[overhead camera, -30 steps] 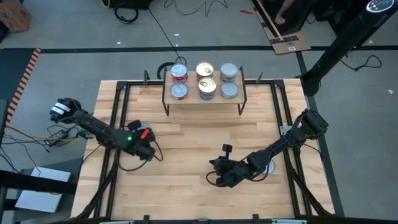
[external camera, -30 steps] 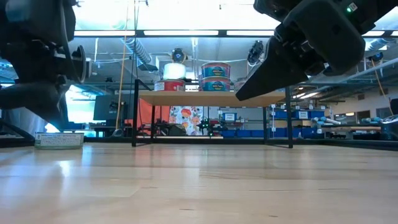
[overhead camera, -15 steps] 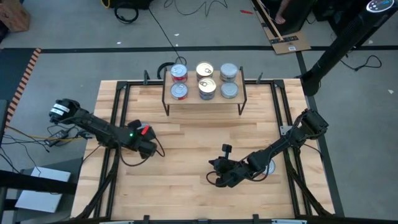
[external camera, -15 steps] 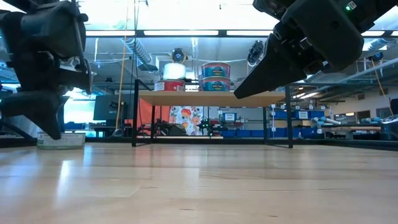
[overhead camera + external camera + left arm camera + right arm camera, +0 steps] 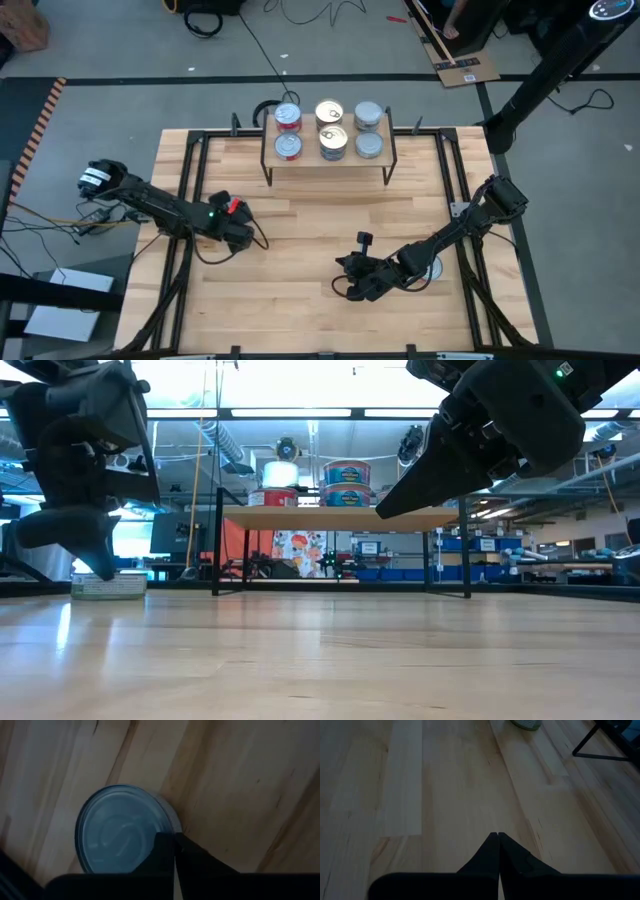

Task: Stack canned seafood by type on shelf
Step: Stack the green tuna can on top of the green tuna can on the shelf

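Grey workshop floor surrounds a slatted wooden tabletop [image 5: 300,260] in the high view, cables trailing at the upper left and a piece of cardboard at the upper right.

Shelf [image 5: 328,160], a light-wood board on thin black legs, sits at the upper middle of the table. Cans, some stacked two high, stand on it in two rows of three: red-sided at left, gold-topped in the middle, grey-topped at right. Low view shows the same shelf [image 5: 340,517] mid-frame with the tins on top, two of them blue-labelled.

Left gripper [image 5: 243,237] is at left of centre in the high view, low over the boards. Its wrist view shows the two dark fingers [image 5: 187,857] pressed tip to tip with nothing between them; the tips rest at the rim of a bluish-topped tin [image 5: 125,835] lying on the wood. In the low view that arm fills the upper left, and a pale-labelled tin [image 5: 108,586] sits on the table just under it.

Right gripper [image 5: 345,268] sits lower centre of the high view, above bare boards, well apart from the shelf. Its wrist view shows the fingers [image 5: 492,852] closed together, empty, over plain wood; a greenish tin [image 5: 526,724] is cut off at the upper edge of that frame, near a black shelf leg [image 5: 600,742].
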Robot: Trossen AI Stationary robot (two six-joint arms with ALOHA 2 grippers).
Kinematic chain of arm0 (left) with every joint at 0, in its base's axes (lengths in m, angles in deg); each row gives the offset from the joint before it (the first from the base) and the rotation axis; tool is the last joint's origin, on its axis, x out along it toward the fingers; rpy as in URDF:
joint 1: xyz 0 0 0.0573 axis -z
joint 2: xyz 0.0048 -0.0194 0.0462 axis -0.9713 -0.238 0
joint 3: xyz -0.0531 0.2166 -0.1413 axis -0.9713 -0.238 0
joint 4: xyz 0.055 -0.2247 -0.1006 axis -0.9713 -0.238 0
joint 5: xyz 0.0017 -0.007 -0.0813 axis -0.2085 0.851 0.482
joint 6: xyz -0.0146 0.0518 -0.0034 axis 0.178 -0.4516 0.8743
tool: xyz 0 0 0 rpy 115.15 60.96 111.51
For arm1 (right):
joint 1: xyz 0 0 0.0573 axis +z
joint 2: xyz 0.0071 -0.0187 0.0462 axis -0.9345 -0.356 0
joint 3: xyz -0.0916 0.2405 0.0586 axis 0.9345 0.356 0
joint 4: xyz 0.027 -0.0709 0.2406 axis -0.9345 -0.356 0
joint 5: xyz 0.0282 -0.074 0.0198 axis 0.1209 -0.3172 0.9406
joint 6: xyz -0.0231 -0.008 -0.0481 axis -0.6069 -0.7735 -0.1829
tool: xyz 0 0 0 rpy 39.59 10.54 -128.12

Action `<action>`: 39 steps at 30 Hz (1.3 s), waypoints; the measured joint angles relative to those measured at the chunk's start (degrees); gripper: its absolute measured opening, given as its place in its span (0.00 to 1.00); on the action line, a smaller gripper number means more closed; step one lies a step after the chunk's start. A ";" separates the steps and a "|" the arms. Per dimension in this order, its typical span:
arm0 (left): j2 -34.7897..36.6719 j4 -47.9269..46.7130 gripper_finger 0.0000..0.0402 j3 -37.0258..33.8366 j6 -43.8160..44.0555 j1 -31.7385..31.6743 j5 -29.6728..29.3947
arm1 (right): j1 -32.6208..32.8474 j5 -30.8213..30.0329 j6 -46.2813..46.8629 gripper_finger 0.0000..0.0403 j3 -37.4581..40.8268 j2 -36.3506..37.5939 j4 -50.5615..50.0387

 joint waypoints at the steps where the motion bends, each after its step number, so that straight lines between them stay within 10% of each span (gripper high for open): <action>1: 0.00 0.10 0.02 0.00 -0.14 0.02 -0.09 | 0.00 -0.01 0.00 0.02 0.00 0.00 0.02; 22: -0.26 27.82 0.00 -0.22 -7.25 10.06 8.86 | 1.75 0.01 -0.02 0.02 0.00 0.00 -0.02; 39: -0.18 30.88 0.12 5.25 -16.07 17.70 2.06 | 1.92 0.03 0.00 0.02 0.00 0.00 0.17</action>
